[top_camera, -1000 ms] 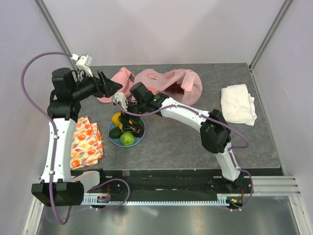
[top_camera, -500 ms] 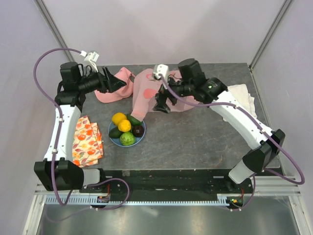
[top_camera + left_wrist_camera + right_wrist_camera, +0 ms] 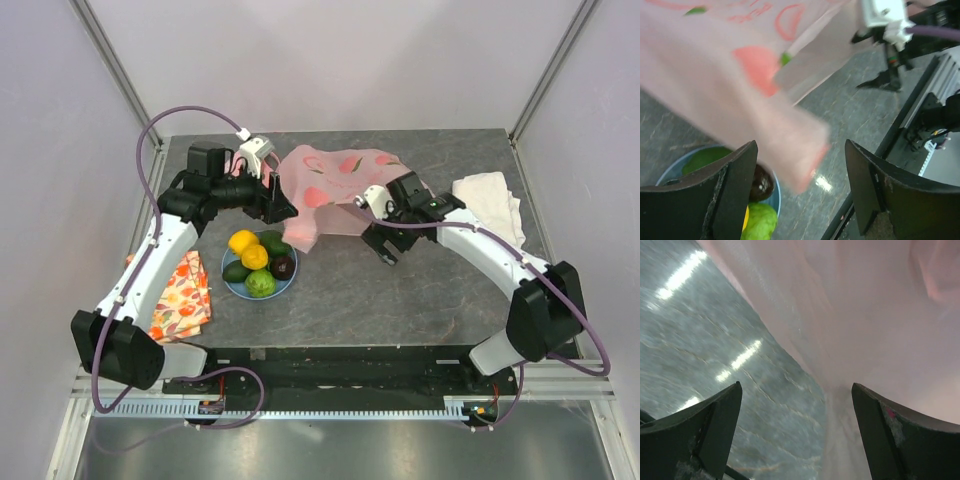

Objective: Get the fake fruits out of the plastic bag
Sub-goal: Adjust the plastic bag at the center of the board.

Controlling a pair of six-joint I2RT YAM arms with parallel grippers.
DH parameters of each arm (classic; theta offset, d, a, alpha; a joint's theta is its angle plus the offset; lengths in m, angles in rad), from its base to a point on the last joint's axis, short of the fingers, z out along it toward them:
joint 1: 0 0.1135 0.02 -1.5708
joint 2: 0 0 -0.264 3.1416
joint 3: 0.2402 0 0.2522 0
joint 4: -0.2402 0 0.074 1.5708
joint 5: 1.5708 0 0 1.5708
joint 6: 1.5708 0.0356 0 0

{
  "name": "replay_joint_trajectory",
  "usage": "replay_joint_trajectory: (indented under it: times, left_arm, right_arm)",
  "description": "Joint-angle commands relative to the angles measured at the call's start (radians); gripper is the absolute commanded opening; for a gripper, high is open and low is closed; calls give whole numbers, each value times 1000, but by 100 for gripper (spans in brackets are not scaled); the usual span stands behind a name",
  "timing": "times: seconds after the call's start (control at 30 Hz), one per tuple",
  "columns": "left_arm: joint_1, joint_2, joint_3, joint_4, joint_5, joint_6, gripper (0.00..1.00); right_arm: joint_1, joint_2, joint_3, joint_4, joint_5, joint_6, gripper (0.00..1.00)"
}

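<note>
The pink plastic bag (image 3: 340, 183) lies spread on the table's far middle, between both grippers. My left gripper (image 3: 284, 206) is open at the bag's left corner, just above the blue plate (image 3: 229, 284). On the plate lie a yellow lemon (image 3: 243, 241), a green round fruit (image 3: 260, 284), avocados (image 3: 236, 271) and a dark purple fruit (image 3: 283, 266). In the left wrist view the bag (image 3: 740, 75) hangs blurred before the open jaws of my left gripper (image 3: 801, 146), over the purple fruit (image 3: 762, 182). My right gripper (image 3: 380, 246) is open and empty at the bag's near edge (image 3: 865, 315). The grape bunch is not visible.
A folded white cloth (image 3: 487, 205) lies at the far right. An orange flowered napkin (image 3: 180, 300) lies left of the plate. The table's near edge meets a black rail (image 3: 340, 365).
The bag has dropped from a bunched, raised shape to lying spread out. My left gripper moved right to the bag's corner. My right gripper stayed open and moved to the right.
</note>
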Motion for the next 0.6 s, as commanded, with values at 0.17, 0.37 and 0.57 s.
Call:
replay_joint_trajectory:
  times: [0.17, 0.37, 0.57]
  left_arm:
    - [-28, -13, -1, -56, -83, 62, 80]
    - [-103, -24, -24, -148, 9, 155, 86]
    - [-194, 9, -58, -147, -60, 151, 90]
  right_arm:
    - [-44, -50, 123, -18, -171, -36, 98]
    - [-47, 79, 301, -19, -288, 43, 98]
    - [-49, 131, 392, -26, -297, 86, 98]
